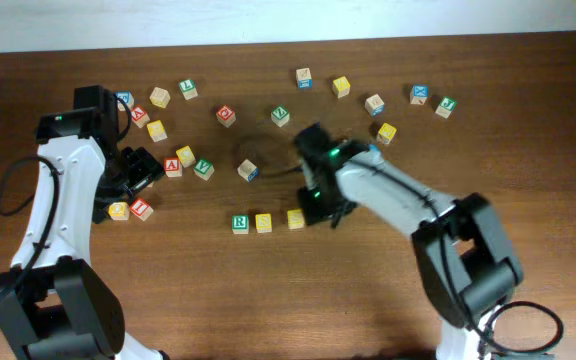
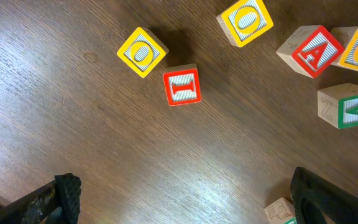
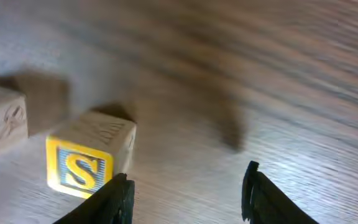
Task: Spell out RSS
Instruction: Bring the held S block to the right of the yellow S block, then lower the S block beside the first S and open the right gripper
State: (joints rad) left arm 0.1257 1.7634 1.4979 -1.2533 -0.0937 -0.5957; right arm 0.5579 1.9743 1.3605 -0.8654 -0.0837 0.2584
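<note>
Beside the right claw (image 3: 185,183), a yellow cube (image 3: 82,165) reads S.

Light: even, fairly bright room light is falling from above on the dark wooden table (image 1: 268,300) in the overhead view.
Shadows: short, soft shadows are lying close beside the cubes (image 1: 227,115); a blurred dark patch is sitting on the wood in the right wrist view.
Glare: a pale sheen is spreading over the grain low in both wrist views.
Blur: the upper half of the right wrist view is smearing into streaks; the yellow S cube (image 3: 89,163) is showing soft but readable.
Focus: the red I cube (image 2: 182,86) is showing crisp; the fingers (image 2: 67,198) of the left gripper (image 2: 182,202) are showing dark and soft-edged.
</note>
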